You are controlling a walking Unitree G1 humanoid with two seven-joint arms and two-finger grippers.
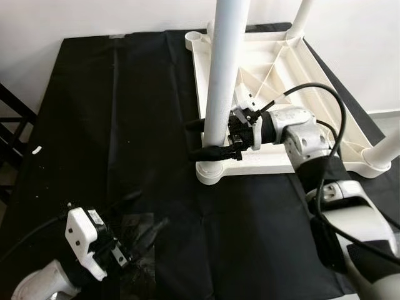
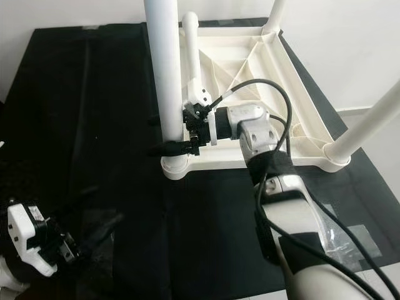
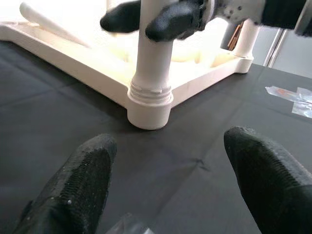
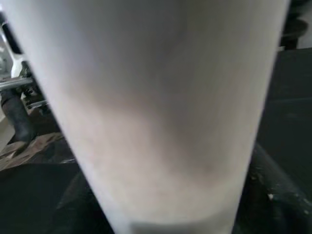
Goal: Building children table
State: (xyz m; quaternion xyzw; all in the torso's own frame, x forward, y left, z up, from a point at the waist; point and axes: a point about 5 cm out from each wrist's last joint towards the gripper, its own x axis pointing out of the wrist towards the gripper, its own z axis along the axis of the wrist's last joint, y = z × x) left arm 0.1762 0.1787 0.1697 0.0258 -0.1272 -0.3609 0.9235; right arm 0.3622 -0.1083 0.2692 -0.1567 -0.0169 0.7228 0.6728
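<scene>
A white plastic children's table (image 1: 281,59) lies upside down on a black cloth. A white leg (image 1: 222,75) stands upright in its near left corner socket (image 1: 209,172). My right gripper (image 1: 194,139) reaches in from the right and is shut on this leg low down, one black finger on each side; the leg (image 4: 156,112) is right up against the right wrist camera. My left gripper (image 1: 147,215) hovers low over the cloth at the front left, open and holding nothing, its fingertips (image 3: 100,148) pointing towards the socket (image 3: 150,105).
Two more legs stand in the far right corner (image 1: 301,15) and the near right corner (image 2: 369,125). Another white leg (image 2: 192,56) lies along the underside. Clear plastic wrap (image 2: 350,240) lies on the cloth at the right. A dark frame (image 1: 9,125) stands at the left.
</scene>
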